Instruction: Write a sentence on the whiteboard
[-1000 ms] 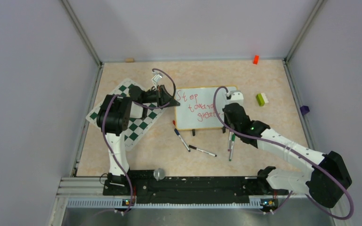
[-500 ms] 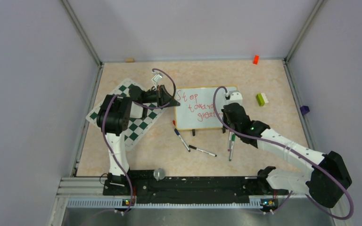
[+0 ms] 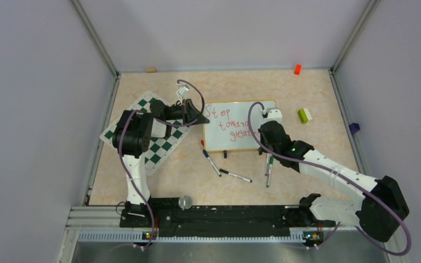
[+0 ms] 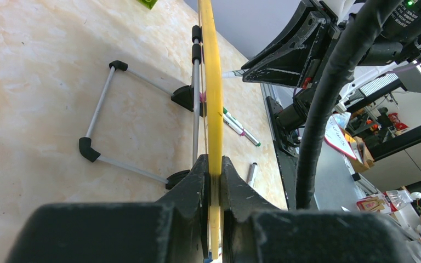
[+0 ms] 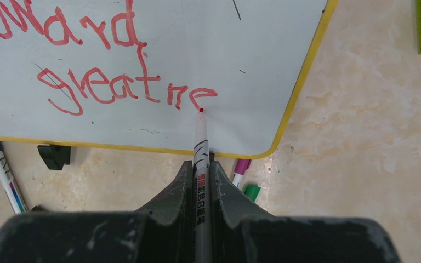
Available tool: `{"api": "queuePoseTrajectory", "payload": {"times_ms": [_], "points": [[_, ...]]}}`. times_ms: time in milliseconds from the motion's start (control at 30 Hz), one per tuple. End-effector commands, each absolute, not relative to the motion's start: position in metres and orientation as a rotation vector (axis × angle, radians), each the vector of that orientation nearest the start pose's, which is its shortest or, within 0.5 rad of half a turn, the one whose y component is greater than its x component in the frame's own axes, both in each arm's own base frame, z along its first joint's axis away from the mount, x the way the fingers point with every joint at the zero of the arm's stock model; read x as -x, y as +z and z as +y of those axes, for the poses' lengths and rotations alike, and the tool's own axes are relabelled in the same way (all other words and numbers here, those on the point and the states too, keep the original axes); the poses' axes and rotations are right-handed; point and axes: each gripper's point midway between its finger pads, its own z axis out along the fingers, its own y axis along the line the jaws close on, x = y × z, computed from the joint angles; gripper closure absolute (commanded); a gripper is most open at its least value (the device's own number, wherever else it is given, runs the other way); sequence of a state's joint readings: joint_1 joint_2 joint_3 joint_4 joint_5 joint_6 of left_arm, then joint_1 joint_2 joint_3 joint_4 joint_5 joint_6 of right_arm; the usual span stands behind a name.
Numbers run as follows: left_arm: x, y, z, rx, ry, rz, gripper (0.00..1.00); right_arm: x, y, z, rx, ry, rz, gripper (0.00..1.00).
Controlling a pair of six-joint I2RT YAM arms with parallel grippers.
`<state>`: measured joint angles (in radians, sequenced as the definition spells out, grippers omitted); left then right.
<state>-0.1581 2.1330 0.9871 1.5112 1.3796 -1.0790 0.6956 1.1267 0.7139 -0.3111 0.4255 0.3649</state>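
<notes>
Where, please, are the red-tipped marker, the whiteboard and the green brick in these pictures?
red-tipped marker point(image 5: 200, 137), right wrist view, on its barrel below the tip.
whiteboard point(image 5: 197, 44), right wrist view, on bare white surface.
green brick point(image 3: 303, 115), top external view, on its top face.

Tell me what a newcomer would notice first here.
The red sentence on the whiteboard at the centre stands out first, its last line stopping at "greatne". The right gripper holds a marker with its red tip at that last letter, while the left gripper pinches the board's left edge. Spare pens lie on the table in front of the board.
</notes>
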Motion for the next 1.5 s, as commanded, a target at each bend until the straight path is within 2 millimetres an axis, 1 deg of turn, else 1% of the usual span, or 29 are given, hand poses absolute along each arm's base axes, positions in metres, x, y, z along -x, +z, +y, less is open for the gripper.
{"api": "queuePoseTrajectory", "payload": {"times_ms": [0, 133, 300, 433, 600, 867, 1467], "points": [[-0.358, 0.165, -0.237, -0.795, -1.682, 1.545, 1.0, -0.281, 0.135, 0.142, 0.076, 0.064, 2.169, 1.0], [-0.358, 0.165, -0.237, -0.794, -1.682, 1.545, 1.0, -0.285, 0.147, 0.139, 0.039, 0.067, 2.133, 1.0], [-0.358, 0.165, -0.237, -0.794, -1.682, 1.545, 1.0, -0.284, 0.169, 0.142, 0.017, 0.136, 2.065, 1.0], [-0.358, 0.164, -0.237, -0.792, -1.683, 1.546, 1.0, -0.283, 0.177, 0.14, 0.013, 0.147, 2.038, 1.0], [-0.358, 0.165, -0.237, -0.795, -1.683, 1.546, 1.0, -0.288, 0.168, 0.135, 0.011, 0.082, 2.066, 1.0], [-0.358, 0.164, -0.237, -0.793, -1.684, 1.547, 1.0, -0.292, 0.158, 0.134, 0.006, 0.057, 2.09, 1.0], [-0.358, 0.165, -0.237, -0.794, -1.683, 1.546, 1.0, -0.305, 0.155, 0.134, -0.028, 0.064, 2.06, 1.0]]}}
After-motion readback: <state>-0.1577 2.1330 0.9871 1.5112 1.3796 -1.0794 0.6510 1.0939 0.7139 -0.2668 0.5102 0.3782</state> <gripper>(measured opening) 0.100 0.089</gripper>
